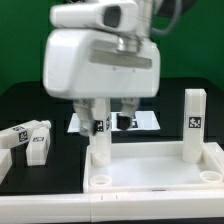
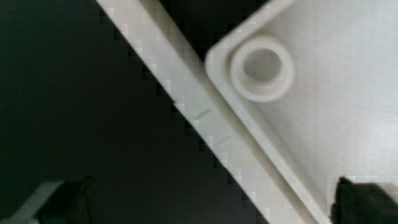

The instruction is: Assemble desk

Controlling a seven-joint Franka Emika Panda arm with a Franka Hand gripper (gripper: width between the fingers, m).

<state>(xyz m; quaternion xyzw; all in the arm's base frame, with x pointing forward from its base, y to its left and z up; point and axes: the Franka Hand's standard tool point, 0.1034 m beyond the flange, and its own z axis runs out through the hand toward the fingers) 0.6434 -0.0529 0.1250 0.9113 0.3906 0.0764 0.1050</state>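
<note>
Claw (image 1: 110, 118) hangs in front of the rear corner of the desk top (image 1: 150, 172) on the exterior view's left, jaws spread wide, holding nothing. In the wrist view the dark fingertips (image 2: 63, 200) sit far apart, with only the black table (image 2: 71, 90) and the top's rim (image 2: 187, 100) beneath. The desk top lies underside up at the near side of the table. One upright leg (image 1: 100, 148) stands in that rear corner, behind the claw; contact cannot be told. A second upright leg (image 1: 193, 125) stands in the other rear corner. Two loose legs (image 1: 37, 143) lie close together, toward the exterior view's left. The wrist view shows one empty round socket (image 2: 262, 68) at a corner. The marker board (image 1: 148, 120) lies behind. Judgement: hard moulded plastic, so light, stiff, smooth and probably slippery. The legs' square section offers flat opposite faces; pinch across two near mid-length. The top looks too wide to span, so only its rim could be pinched. Being light, it may skid when a leg is pressed home.
</note>
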